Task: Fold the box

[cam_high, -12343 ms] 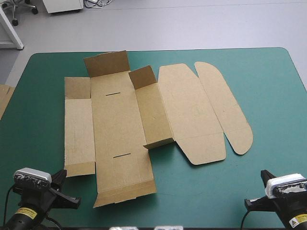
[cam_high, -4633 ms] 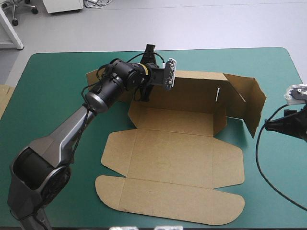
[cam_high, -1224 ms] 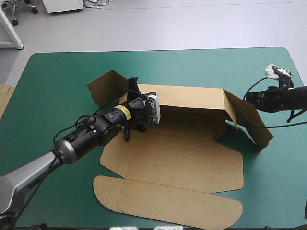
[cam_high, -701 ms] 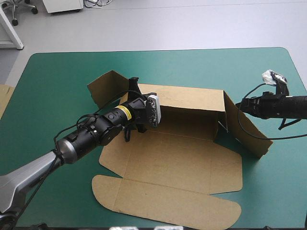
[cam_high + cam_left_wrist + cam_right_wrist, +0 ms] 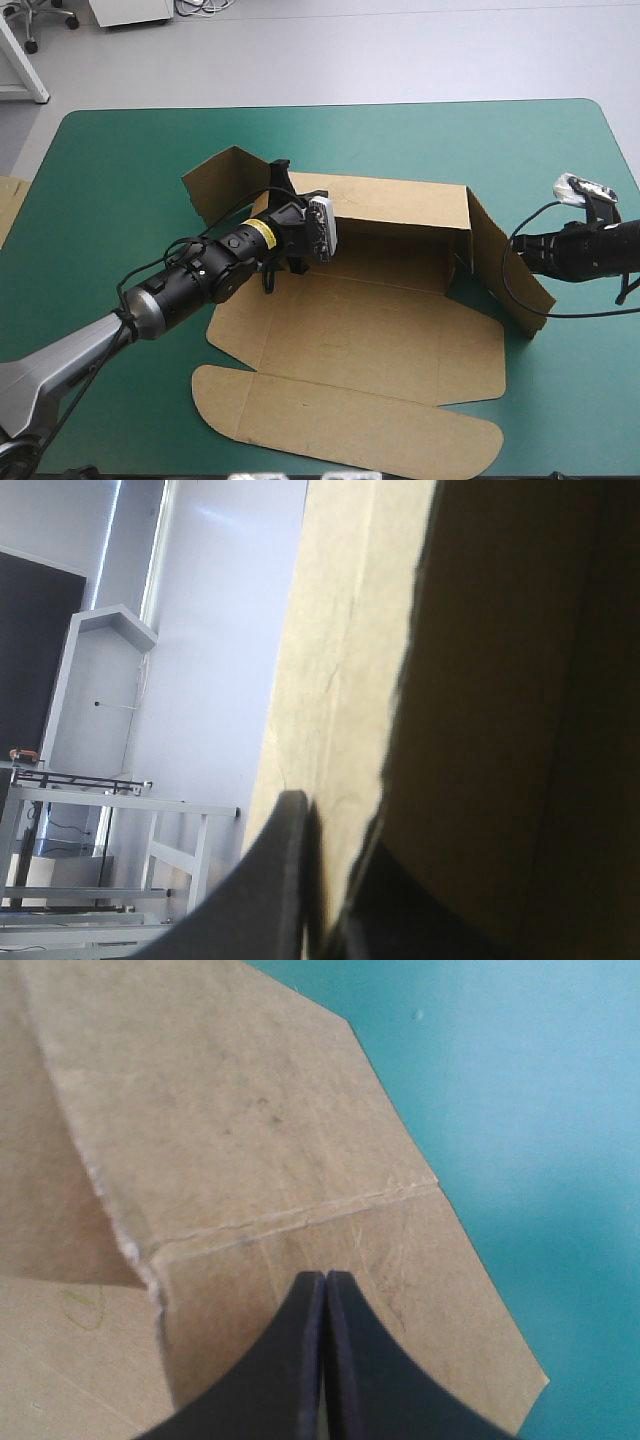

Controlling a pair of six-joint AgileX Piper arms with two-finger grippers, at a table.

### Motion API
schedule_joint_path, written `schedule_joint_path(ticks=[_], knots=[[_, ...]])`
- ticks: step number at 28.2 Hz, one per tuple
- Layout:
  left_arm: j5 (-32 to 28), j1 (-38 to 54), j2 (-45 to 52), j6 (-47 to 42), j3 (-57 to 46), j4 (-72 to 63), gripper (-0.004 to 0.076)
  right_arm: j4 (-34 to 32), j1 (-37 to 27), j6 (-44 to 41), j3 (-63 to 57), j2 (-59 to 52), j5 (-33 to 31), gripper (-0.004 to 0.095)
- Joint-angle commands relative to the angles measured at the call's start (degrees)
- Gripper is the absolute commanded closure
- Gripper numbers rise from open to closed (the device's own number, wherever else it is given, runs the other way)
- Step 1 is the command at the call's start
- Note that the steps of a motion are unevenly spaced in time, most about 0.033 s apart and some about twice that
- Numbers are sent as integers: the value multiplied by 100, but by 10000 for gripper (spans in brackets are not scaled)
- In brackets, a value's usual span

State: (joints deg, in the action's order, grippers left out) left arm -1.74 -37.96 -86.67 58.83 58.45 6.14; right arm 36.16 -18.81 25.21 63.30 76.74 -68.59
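Board all across the middle of the cover (image 5: 120, 200): the box (image 5: 370, 320) sits there open, only partly raised. We see its rear wall (image 5: 400, 205) standing upright along the box's far side. The lid (image 5: 360, 330) lies flat on the box's near side, and a rounded flap (image 5: 350, 425) ends it nearest us.

At the box's left end a short flap (image 5: 215, 180) stands splayed outward from the wall. At the box's right end a longer flap (image 5: 515, 285) is raised and angled outward too.

Now the left gripper (image 5: 283, 198): it is at the left end of the rear wall, clamped on the board. In its own view the left gripper (image 5: 335, 825) has the board's edge running down between the fingers (image 5: 285, 880), one on each face.

Over to the right gripper (image 5: 517, 245): it is at the outer face of the box's right flap. Its own view shows the right gripper (image 5: 325, 1278) clenched, both fingers meeting in one point with nothing between them. The flap (image 5: 250, 1110) fills the space ahead of it, a crease running across. Cover (image 5: 520, 1110) shows past the flap's slanted edge. We cannot tell whether the tip actually presses the board.

Well left of the box, a corner of more board (image 5: 8, 205) shows.
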Motion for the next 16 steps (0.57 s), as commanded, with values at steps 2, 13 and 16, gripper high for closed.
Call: schedule_joint_path(ticks=[2,13,16], knots=[[605,-49,-92,-176,-40,-221,734,425,-36,-25,-31,-489,-289,924],[442,-49,-131,-176,-40,-221,734,675,-36,611,-723,-454,718,924],[419,-49,-131,-176,-40,-194,734,675,-36,714,-774,-191,692,924]])
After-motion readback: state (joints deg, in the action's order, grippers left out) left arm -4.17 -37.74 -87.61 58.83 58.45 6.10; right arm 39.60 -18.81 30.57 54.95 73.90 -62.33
